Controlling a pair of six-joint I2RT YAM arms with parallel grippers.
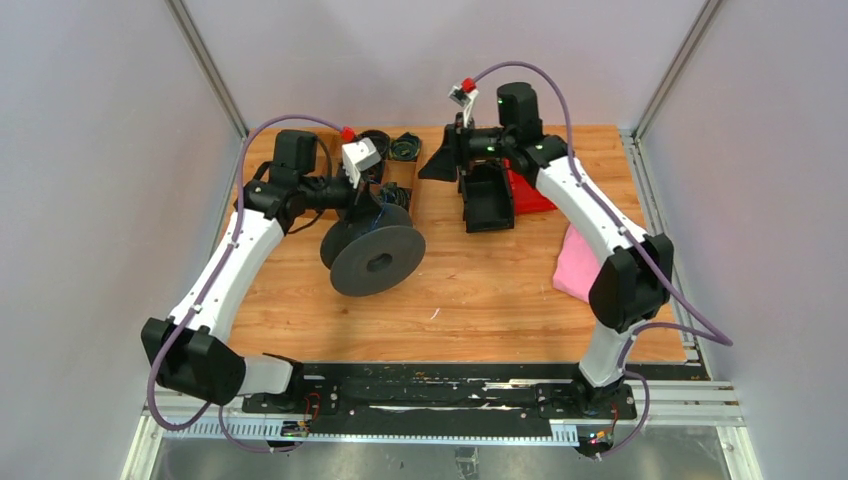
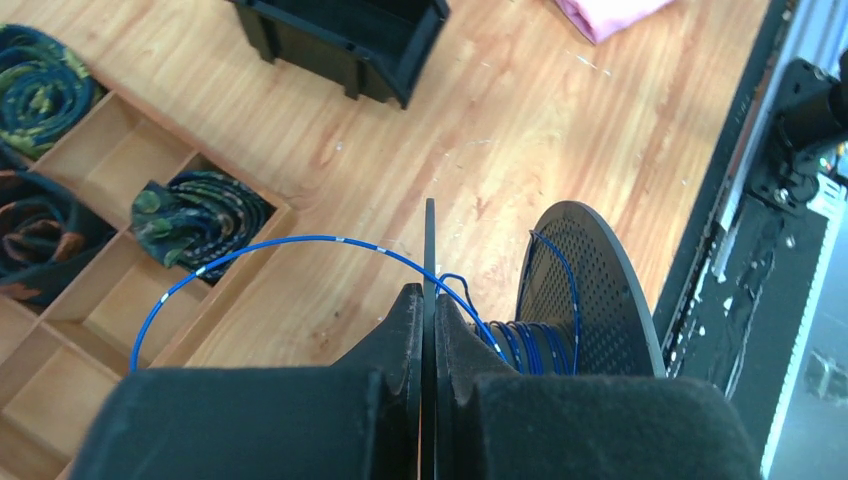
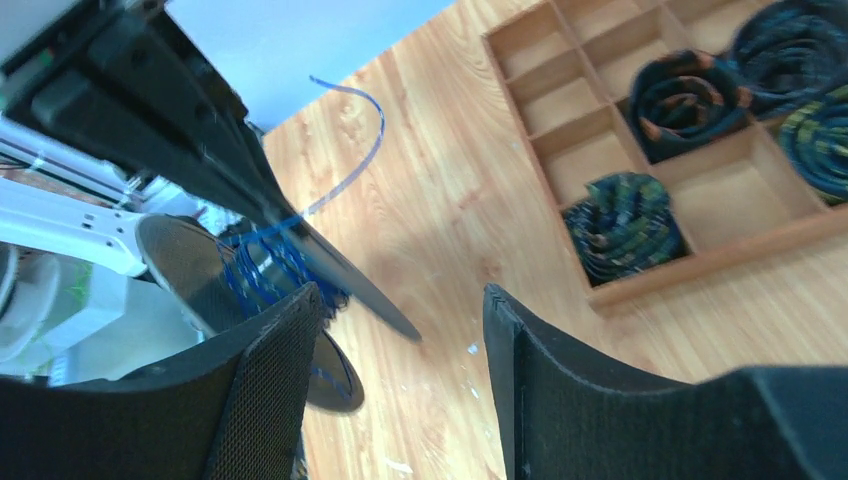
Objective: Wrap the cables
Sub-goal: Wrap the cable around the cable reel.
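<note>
- On the spool (image 1: 400, 245) hub, left of table (image 1: 480, 290) centre: cables (image 2: 530, 345) wound, loose blue loop arcing off.
- left gripper (image 2: 428, 295): fingers together, clamped on the spool's far flange.
- right gripper (image 3: 400, 295): fingers apart, holding nothing, at spool's 1 o'clock.
- wooden tray (image 2: 110, 165): at spool's 12 o'clock.

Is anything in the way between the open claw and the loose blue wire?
Nothing visible blocks the loose loop of blue wire. Only bare table lies between it and the open right gripper. The wound turns sit behind one disc of the spool, which the shut left gripper clamps.
</note>
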